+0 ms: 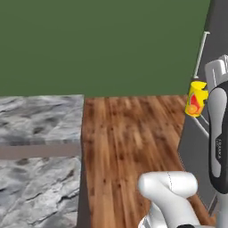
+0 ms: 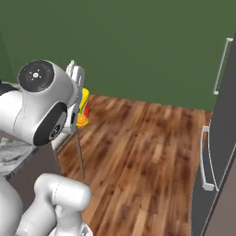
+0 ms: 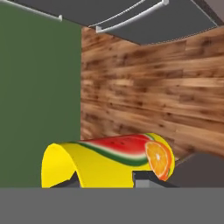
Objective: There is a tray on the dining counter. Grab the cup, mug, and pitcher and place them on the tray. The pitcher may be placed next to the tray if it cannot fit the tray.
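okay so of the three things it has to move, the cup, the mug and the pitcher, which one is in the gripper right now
The cup: the yellow handleless tumbler printed with watermelon and orange slices. The gripper holds it in the air above the wooden floor.

The arm (image 2: 37, 110) is glossy white with rounded, bulbous segments. One large joint carries a round dark cap (image 2: 35, 75) marked with small pale dots in a ring, and a dark oval panel sits on the casing just below it. In the left base view a long link (image 1: 218, 133) has a black inset strip with small pale lettering, too small to read. A smooth white elbow segment (image 1: 168, 186) shows a thin seam line.
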